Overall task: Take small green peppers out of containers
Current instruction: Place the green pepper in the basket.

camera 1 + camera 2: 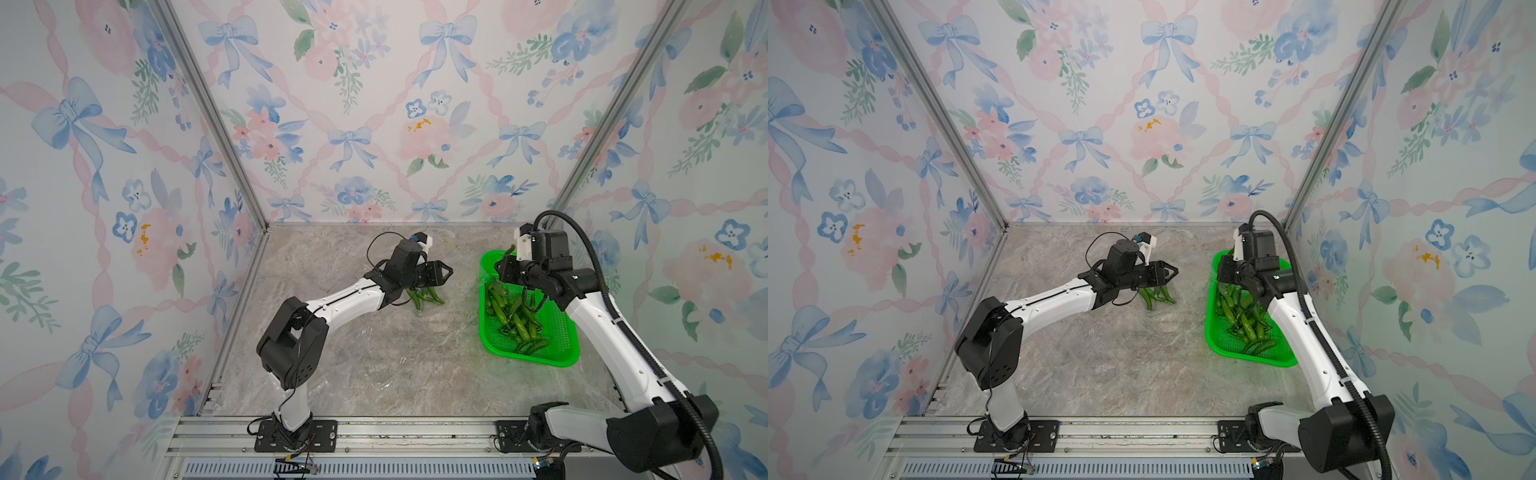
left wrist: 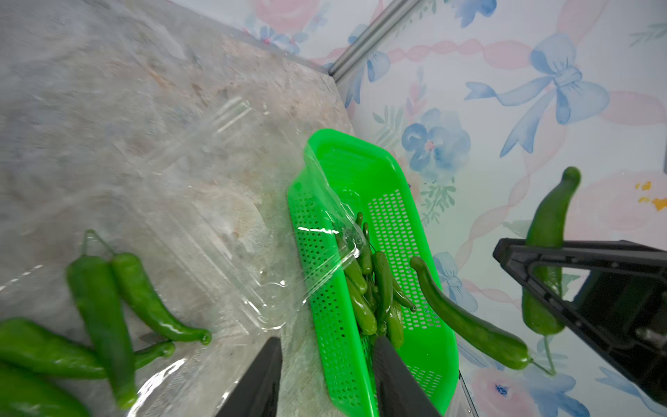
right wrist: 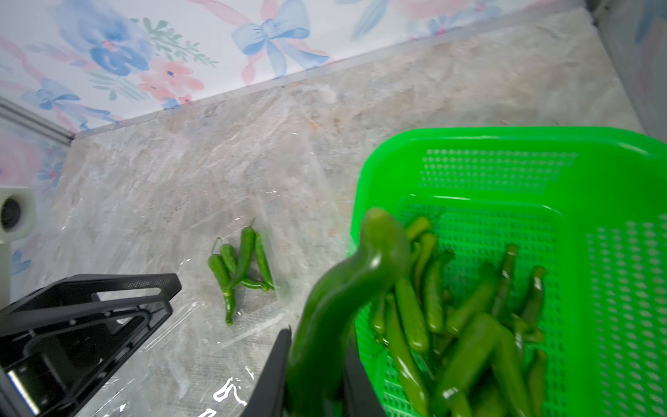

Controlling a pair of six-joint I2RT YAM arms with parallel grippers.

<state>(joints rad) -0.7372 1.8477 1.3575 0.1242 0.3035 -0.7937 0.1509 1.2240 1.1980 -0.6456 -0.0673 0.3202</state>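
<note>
One pepper [image 3: 339,299] between right jaws

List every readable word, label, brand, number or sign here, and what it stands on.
None: no text can be read in any view.
The green basket, small green peppers, clear containers and flowered wallpaper carry no print.
</note>
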